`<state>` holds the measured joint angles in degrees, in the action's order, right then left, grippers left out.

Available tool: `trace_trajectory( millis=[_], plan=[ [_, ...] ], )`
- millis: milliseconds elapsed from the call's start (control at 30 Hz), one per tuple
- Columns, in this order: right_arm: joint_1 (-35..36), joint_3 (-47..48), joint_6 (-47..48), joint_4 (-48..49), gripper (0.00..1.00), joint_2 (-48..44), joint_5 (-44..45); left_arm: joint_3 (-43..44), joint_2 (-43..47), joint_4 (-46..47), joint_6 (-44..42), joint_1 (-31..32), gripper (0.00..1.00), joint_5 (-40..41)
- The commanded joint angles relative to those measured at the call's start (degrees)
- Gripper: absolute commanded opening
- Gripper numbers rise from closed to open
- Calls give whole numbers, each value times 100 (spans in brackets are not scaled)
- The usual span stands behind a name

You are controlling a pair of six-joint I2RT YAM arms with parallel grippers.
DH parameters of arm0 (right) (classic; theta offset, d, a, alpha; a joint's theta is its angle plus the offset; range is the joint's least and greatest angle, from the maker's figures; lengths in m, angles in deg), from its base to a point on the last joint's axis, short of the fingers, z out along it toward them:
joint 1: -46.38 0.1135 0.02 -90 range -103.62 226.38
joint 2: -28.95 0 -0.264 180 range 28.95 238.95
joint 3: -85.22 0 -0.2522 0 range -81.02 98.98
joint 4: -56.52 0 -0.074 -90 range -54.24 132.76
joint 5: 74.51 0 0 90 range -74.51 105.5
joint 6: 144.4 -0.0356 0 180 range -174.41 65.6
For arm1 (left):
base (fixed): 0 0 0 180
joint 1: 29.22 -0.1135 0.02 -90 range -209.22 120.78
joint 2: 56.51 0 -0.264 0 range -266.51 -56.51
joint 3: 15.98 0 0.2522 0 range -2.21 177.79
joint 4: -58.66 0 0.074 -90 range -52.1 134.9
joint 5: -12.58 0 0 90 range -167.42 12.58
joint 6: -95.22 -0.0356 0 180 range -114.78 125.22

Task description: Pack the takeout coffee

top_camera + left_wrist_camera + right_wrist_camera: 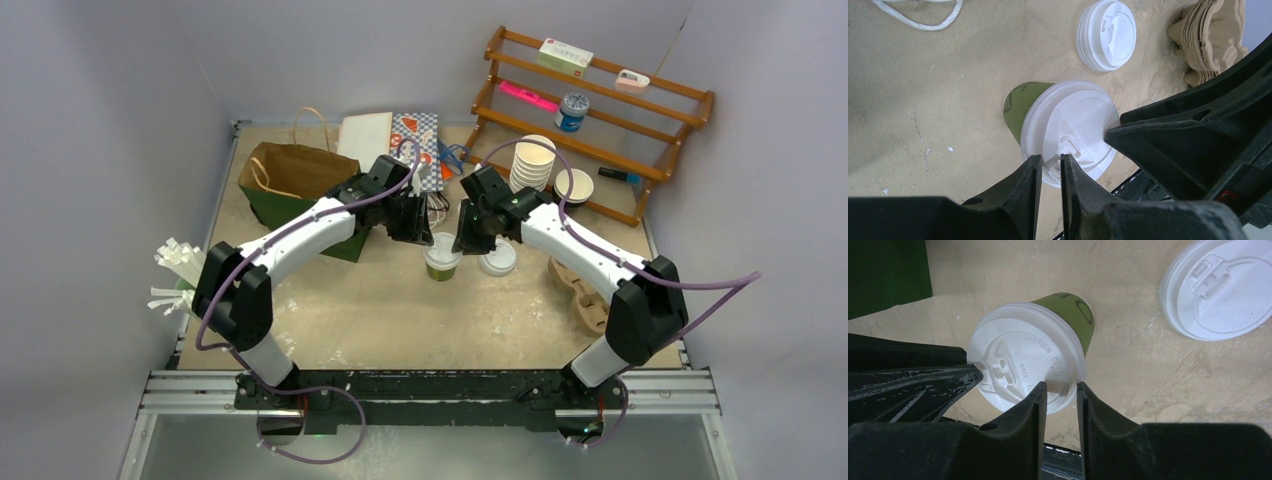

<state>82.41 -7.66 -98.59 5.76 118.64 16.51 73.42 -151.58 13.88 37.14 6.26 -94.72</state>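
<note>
The takeout coffee [441, 258], an olive-green paper cup under a white lid, stands upright mid-table. My left gripper [427, 240] comes down on it from the left and my right gripper [462, 243] from the right. In the left wrist view the left gripper [1050, 159] has its jaws close together astride the near rim of the coffee's [1068, 130] lid. In the right wrist view the right gripper [1062, 387] straddles the lid rim of the coffee [1023, 360] the same way, one finger on top and one just outside the edge.
A stack of loose white lids [497, 262] lies just right of the cup. A green paper bag [290, 172] stands open behind the left arm. White nested cups [532, 160] and a wooden rack [600, 110] stand at the back right, cardboard carriers [580, 290] at right.
</note>
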Motion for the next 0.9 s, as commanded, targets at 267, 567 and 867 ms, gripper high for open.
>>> trace_trajectory(
  millis=[267,567,867],
  plan=[
    [-8,-74,-115,-4,31,55,-93,36,-7,70,-81,-21,22,-116],
    [-6,49,-84,50,31,2,-300,-122,6,74,-112,-16,22,-133],
    [-8,64,-67,124,30,54,-455,-223,14,92,-149,-17,22,-107]
  ],
)
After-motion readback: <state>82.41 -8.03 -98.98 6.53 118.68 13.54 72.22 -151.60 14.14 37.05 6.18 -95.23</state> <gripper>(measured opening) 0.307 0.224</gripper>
